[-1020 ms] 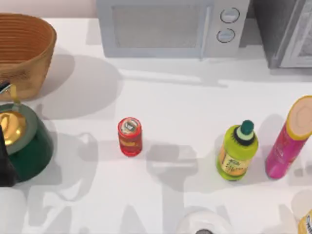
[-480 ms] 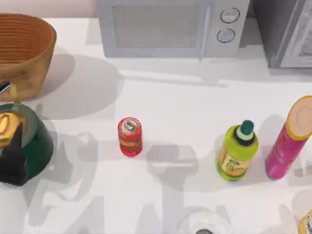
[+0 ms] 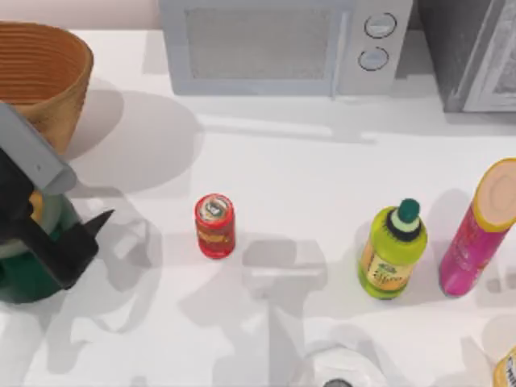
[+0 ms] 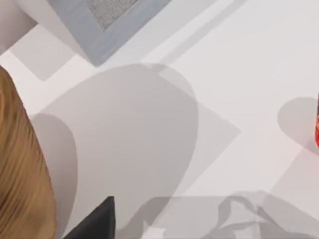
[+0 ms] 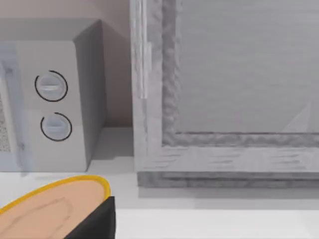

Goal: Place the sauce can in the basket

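Note:
The sauce can [image 3: 214, 226] stands upright left of the table's middle, red with a silvery top; a red sliver of the sauce can [image 4: 317, 130] shows in the left wrist view. The basket [image 3: 42, 74] sits at the back left corner, and the basket's wicker wall [image 4: 20, 174] is close to the left wrist camera. My left gripper [image 3: 90, 248] hangs open and holds nothing, over the green pot and well left of the can. My right arm is parked at the front right.
A dark green pot [image 3: 24, 278] lies under my left arm. A yellow-green bottle [image 3: 393, 251] and a tall pink tube [image 3: 482, 230] stand at the right. A microwave [image 3: 282, 44] and a grey cabinet [image 3: 476, 52] line the back edge. A white round object [image 3: 339, 371] sits at the front.
My left arm has swung in from the left edge, over the green pot and toward the can. The can and the other objects have not moved.

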Controlling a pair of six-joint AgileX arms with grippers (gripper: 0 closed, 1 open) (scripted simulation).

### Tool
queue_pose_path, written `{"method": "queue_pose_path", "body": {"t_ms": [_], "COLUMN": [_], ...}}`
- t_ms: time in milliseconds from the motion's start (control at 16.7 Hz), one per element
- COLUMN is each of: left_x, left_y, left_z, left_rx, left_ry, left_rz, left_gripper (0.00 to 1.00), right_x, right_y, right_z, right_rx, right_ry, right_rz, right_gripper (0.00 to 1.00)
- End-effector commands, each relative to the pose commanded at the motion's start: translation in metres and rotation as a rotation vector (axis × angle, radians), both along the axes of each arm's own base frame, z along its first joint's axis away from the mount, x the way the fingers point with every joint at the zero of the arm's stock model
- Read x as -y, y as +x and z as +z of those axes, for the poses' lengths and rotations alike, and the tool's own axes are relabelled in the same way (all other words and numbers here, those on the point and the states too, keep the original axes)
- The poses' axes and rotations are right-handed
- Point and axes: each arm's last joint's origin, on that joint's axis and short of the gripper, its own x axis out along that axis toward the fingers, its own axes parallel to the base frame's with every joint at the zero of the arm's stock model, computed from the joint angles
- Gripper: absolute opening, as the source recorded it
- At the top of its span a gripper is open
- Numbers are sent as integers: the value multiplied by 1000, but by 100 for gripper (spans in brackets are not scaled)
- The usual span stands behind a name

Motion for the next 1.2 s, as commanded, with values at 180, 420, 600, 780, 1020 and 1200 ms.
{"method": "queue_pose_path", "body": {"t_ms": [180,420,600,780,1020,1200], "left_x": [14,33,43,46,45,46], "left_y": [39,86,110,123,125,125], "left_z": [-10,-40,-66,-86,-91,-91], "left_rx": [-110,-225,-284,-321,-329,-330], "left_ry": [46,41,5,-31,-41,-39], "left_rz": [-206,-450,-578,-642,-654,-652], "left_gripper": [100,100,100,100,100,100], "right_x": [0,0,0,0,0,0], "right_y": [0,0,0,0,0,0], "right_z": [0,0,0,0,0,0], "right_rx": [0,0,0,0,0,0], "right_ry": [0,0,0,0,0,0], "right_rz": [0,0,0,0,0,0], "right_gripper": [100,100,100,100,100,100]}}
